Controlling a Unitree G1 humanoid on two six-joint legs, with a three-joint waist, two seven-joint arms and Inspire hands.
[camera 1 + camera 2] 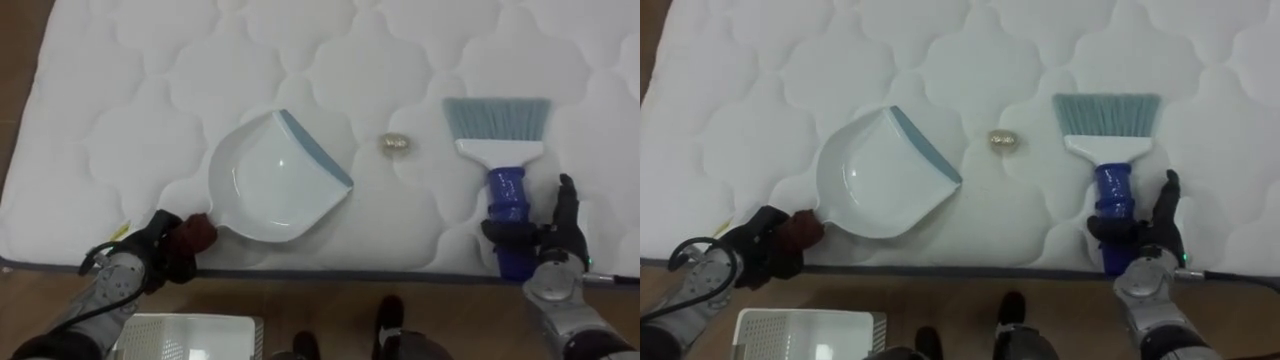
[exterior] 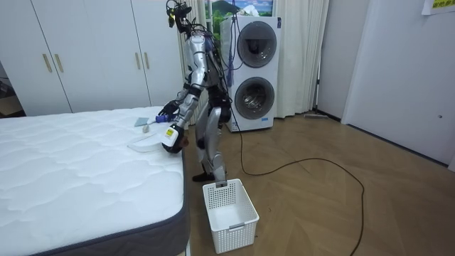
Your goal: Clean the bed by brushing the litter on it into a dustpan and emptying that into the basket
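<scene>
At the near edge of the mattress [image 1: 120, 80], the left hand [image 1: 150, 250], brought in from 7 o'clock on a low forearm, is clenched round the dark red handle of the white dustpan [image 1: 270, 180], whose blue lip is turned toward 2 o'clock. A small golden scrap [image 1: 393, 144] is seen at 3 o'clock of the dustpan, apart from it. Further toward 3 o'clock the brush [image 1: 498, 130] is laid with its bristles toward 12 o'clock, and its blue handle is flanked low down by the open right hand [image 1: 555, 245], raised from 5 o'clock, with one finger held straight beside it.

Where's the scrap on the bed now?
Left eye view: the scrap lies on the mattress between the dustpan to its left and the brush to its right, touching neither.
</scene>
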